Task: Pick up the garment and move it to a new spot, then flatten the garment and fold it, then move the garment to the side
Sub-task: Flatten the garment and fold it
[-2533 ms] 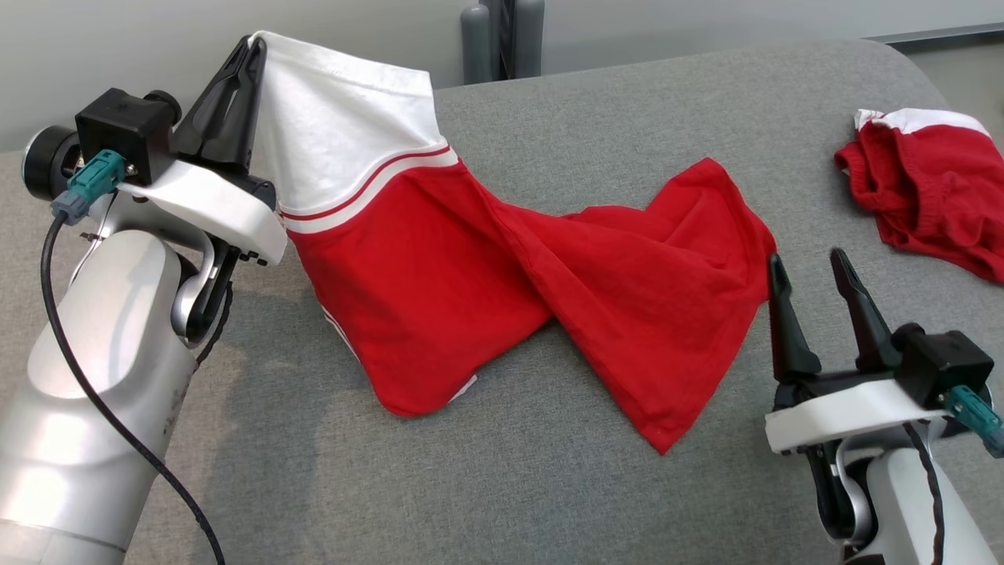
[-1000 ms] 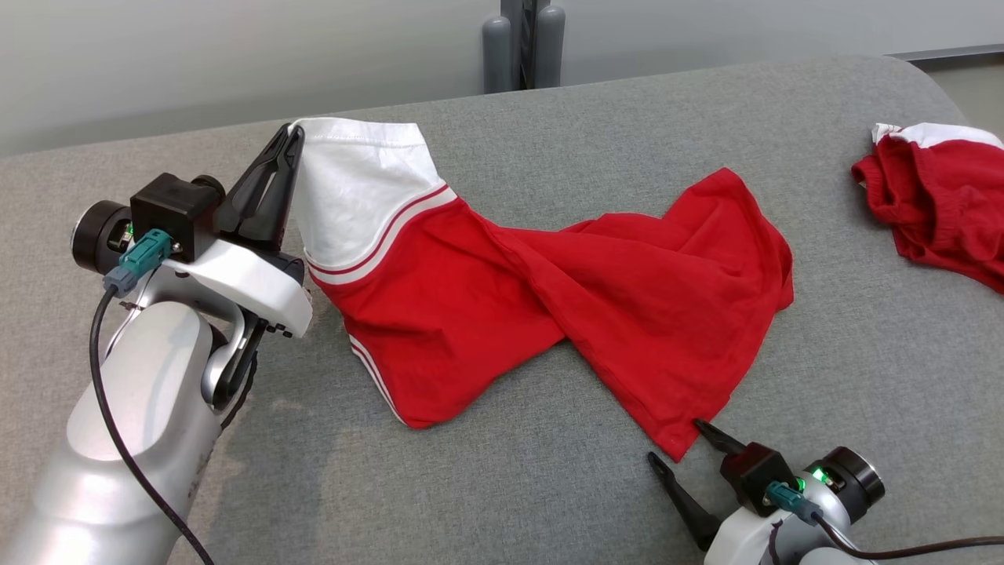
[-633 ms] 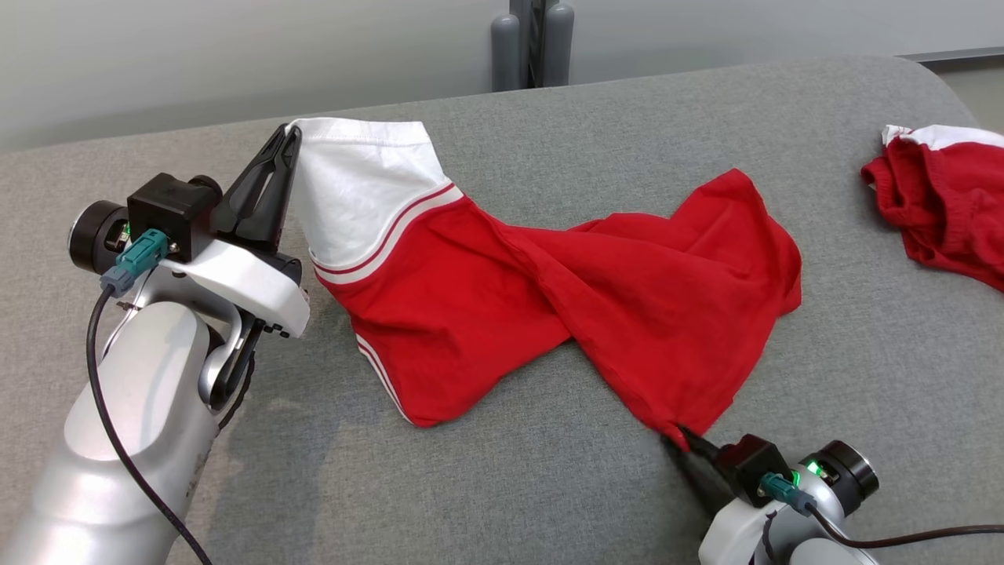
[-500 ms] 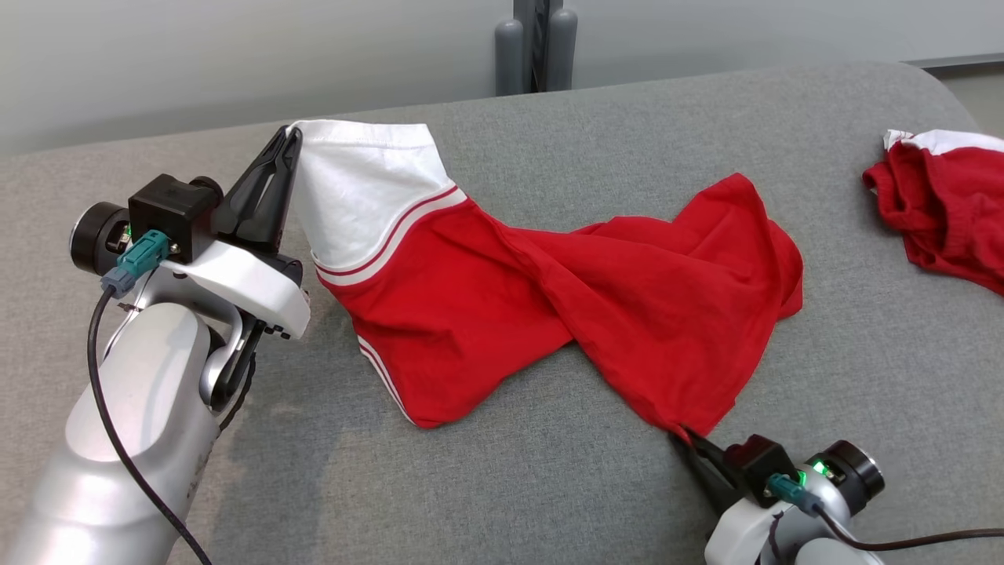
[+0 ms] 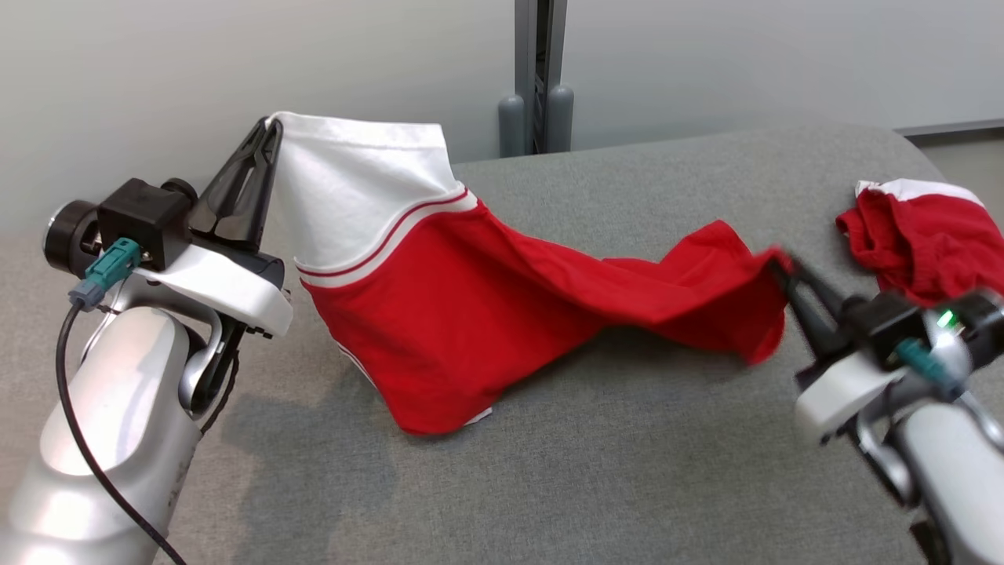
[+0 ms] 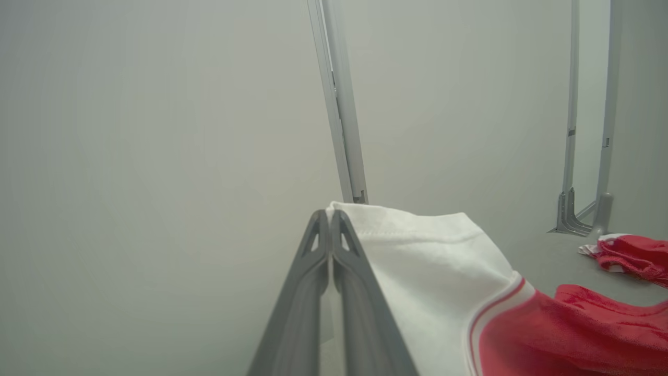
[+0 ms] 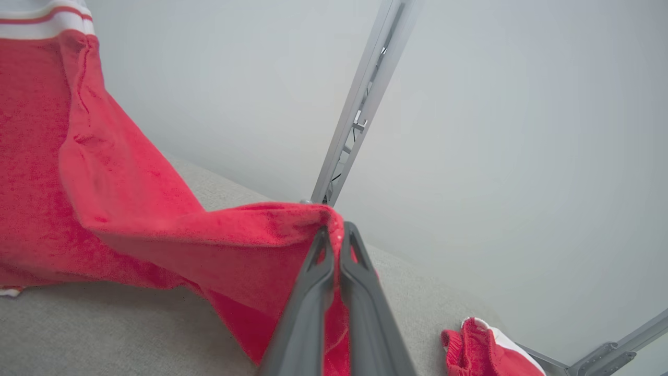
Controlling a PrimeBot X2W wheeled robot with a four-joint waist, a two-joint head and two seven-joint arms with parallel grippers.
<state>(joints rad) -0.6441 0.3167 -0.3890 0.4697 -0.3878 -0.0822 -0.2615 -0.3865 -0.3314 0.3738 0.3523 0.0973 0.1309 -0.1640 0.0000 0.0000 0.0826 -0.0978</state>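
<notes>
Left pincer [image 5: 269, 125]: clenched on the white hem corner of the garment [image 5: 471, 314], held high above the tabletop [image 5: 627, 471].
Right pincer [image 5: 783, 265]: clenched on a red corner, lifted at the right.
Garment: slung between both pincers, its lowest fold touching the tabletop.
Second red garment [image 5: 918, 235]: crumpled, far right.

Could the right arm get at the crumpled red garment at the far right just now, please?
Probably not yet: the crumpled garment lies close, nothing between, but the right gripper is shut on a corner of the stretched garment.
</notes>
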